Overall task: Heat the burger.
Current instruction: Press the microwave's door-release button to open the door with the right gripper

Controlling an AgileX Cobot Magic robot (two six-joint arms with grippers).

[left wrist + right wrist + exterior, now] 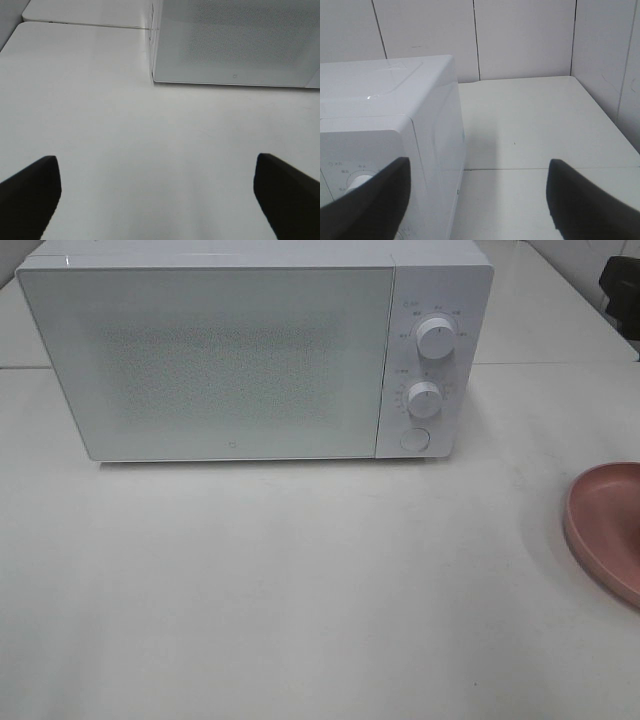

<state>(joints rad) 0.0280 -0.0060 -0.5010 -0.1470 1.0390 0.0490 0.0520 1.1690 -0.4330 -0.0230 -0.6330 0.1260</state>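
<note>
Left wrist view: left pincer (156, 162) spread wide, empty, above the bench (125, 125); right pincer (479, 167) also well apart, holding nothing. Farther out, pink plate (610, 525) — its visible part carries a bit of something red. Beyond, microwave (220, 360), door shut. The burger is not in view — possibly inside; cannot tell. Expect it light, soft, stacked, glossy: grip gently across the bun sides, low, keeping layers together
</note>
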